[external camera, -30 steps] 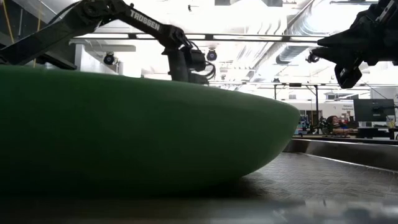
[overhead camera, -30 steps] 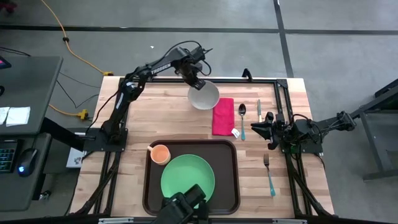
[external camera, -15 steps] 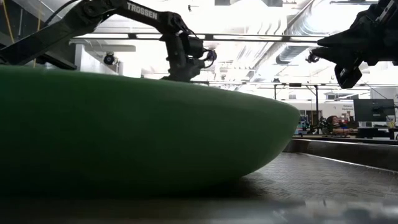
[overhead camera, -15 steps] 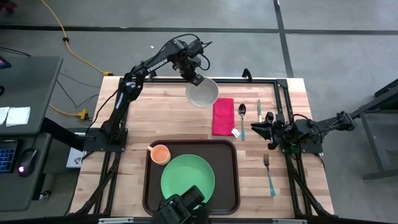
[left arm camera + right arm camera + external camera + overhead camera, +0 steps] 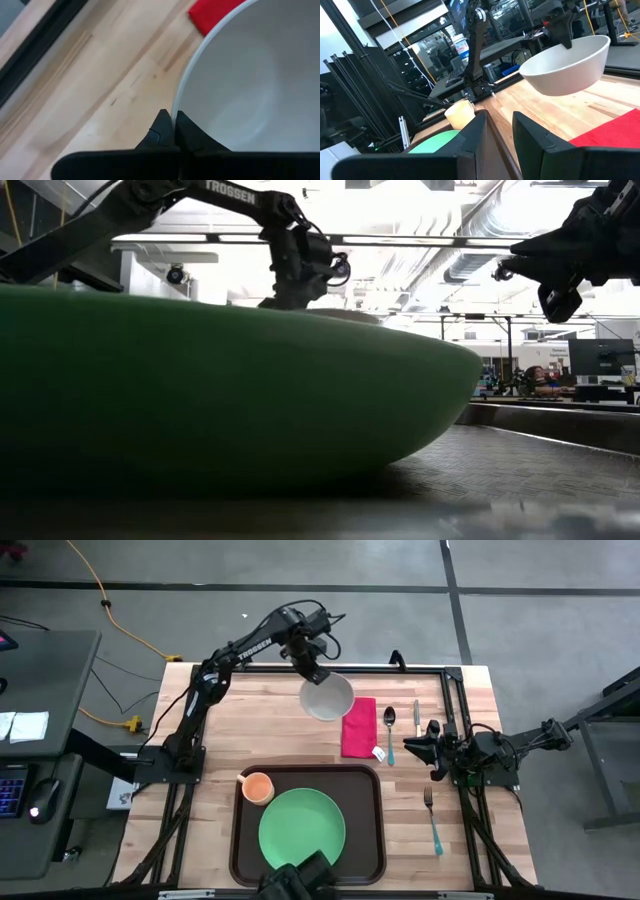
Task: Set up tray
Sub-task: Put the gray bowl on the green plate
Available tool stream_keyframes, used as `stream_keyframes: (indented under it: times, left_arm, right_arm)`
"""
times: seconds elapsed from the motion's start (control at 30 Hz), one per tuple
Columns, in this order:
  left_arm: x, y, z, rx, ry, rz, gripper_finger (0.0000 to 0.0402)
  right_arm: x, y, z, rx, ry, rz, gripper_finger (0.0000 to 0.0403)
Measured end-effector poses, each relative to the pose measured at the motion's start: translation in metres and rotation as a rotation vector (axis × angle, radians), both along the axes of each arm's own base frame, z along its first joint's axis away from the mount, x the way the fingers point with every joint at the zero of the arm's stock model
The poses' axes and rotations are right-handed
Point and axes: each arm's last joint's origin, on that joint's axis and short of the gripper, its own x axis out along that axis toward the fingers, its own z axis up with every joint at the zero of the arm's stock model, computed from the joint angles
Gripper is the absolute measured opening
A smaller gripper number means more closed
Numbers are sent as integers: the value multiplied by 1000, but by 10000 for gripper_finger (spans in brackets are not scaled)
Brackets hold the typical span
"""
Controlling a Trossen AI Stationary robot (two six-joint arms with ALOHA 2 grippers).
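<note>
A white bowl (image 5: pixel 328 698) hangs over the table's far middle, with my left gripper (image 5: pixel 312 672) shut on its rim; the right wrist view shows the bowl (image 5: pixel 567 65) clear of the wood. The dark brown tray (image 5: pixel 378 830) lies at the near edge and carries a green plate (image 5: pixel 302 828) and an orange cup (image 5: pixel 258 786). My right gripper (image 5: pixel 425 745) rests at the table's right side, open, with nothing between its fingers (image 5: pixel 475 131). My left gripper pinches the bowl's rim (image 5: pixel 176 107) between its two fingers, one inside the bowl and one outside. The fingers come from above, pointing steeply down. The bowl hangs below them, tilted and lifted clear of the table.
A red napkin (image 5: pixel 359 727) lies just right of the bowl, with a spoon (image 5: pixel 390 730) and a knife (image 5: pixel 417 715) beyond it. A fork (image 5: pixel 433 820) lies right of the tray. A black metal frame (image 5: pixel 400 667) runs along the far and right edges.
My left gripper has risen with the white bowl, staying shut on its rim. The bowl has come higher over the table, so that its edge now shows over the green plate in the low view.
</note>
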Motion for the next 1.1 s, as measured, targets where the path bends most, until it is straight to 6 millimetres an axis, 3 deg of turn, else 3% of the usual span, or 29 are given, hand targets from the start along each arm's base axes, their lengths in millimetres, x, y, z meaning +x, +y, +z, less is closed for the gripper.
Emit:
stream_keyframes:
  times: [0.4, 0.77, 1.1]
  left_arm:
    - [-11, -35, 40, 20, -29, -78, 14]
    - [-19, -85, 82, 51, -100, -169, 14]
    - [-9, -133, 93, 38, -137, -274, 14]
  right_arm:
    - [0, 0, -1, -3, 11, 0, 74]
    - [0, 0, -1, -3, 12, -1, 74]
    - [0, 0, -1, -4, 13, -1, 74]
